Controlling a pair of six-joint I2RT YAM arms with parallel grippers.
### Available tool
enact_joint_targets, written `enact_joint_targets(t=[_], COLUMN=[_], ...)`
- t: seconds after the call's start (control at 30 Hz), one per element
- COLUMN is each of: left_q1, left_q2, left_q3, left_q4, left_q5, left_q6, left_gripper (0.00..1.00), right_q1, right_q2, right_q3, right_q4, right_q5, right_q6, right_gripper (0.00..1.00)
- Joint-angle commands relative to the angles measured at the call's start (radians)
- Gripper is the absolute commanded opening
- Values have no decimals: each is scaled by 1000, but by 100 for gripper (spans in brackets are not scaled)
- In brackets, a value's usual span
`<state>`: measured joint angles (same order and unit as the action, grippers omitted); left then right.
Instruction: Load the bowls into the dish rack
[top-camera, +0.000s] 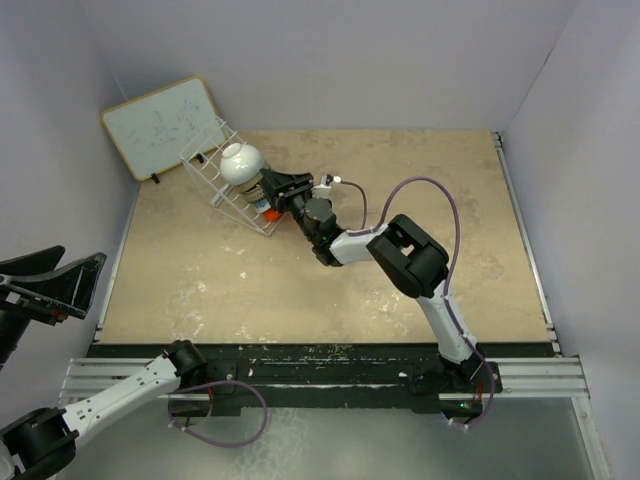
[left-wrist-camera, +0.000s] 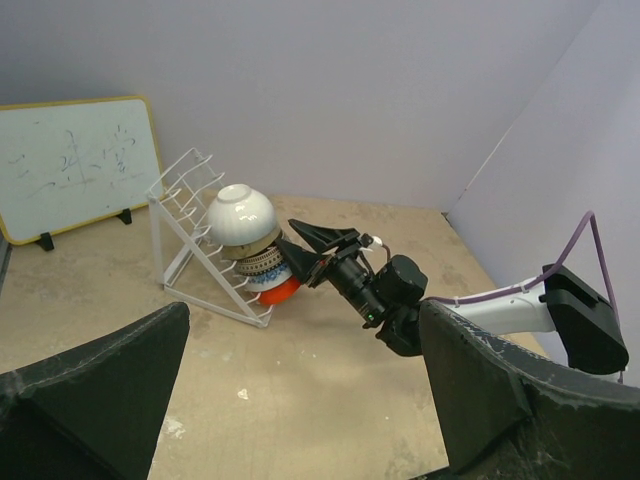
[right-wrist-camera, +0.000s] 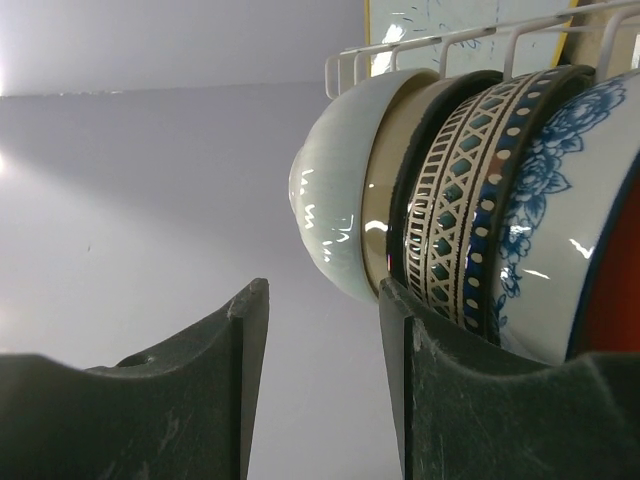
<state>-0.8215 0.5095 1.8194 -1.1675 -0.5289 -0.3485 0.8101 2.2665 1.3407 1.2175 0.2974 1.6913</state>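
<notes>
White wire dish rack (top-camera: 205, 168), far left, holds the stacked bowls (top-camera: 241, 162); loading looks finished. Right pincer (top-camera: 270, 188) sits part-open and empty beside them; left pincer (left-wrist-camera: 305, 330) gapes, empty too.

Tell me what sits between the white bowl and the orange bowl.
Nested bowls: a tan-rimmed bowl against the white bowl, then a banded bowl, then a blue floral bowl beside the orange bowl. The right wrist view shows it.

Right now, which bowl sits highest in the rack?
The plain white bowl: it tops the leaning row in the dish rack, while the orange-red bowl sits lowest.
</notes>
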Motion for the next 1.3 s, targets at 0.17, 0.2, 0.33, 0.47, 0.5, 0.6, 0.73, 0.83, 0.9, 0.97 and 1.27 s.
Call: enact_joint_targets(t=[0.17,0.2,0.33,0.47,0.5,0.6,0.73,0.83,0.9,0.97,1.27], left_q1=[-10,-10,-13,-22,-23,-25,-25,-25,-25,-25,-25], left_q2=[7,9,21,56,68,104,125,129,131,137,150], left_q3=[-16,-17,-23,-36,-39,-61,-116,-185,-237,-286,-499], left_q4=[53,52,51,45,43,40,71,108,139,167,364], left_q5=[-14,-16,-26,-31,-30,-31,-14,15,34,52,146], left_q6=[-9,-9,-15,-22,-25,-34,-46,-57,-62,-67,-65], left_gripper=[99,99,99,99,99,99,99,99,99,99,99], right_q1=[-9,-9,-9,-10,-11,-11,-10,-10,-11,-10,-11], right_q2=[-123,-140,-214,-333,-367,-468,-578,-656,-695,-725,-905], right_q3=[-87,-100,-167,-228,-234,-237,-231,-247,-232,-207,-188], right_q4=[49,52,49,-25,-68,-270,-517,-685,-836,-984,-1342], right_q5=[-15,-22,-51,-84,-96,-119,-130,-91,-42,19,244], right_q6=[-1,-6,-52,-156,-213,-371,-612,-769,-870,-949,-1136], right_gripper=[51,51,51,51,52,54,60,69,77,85,100])
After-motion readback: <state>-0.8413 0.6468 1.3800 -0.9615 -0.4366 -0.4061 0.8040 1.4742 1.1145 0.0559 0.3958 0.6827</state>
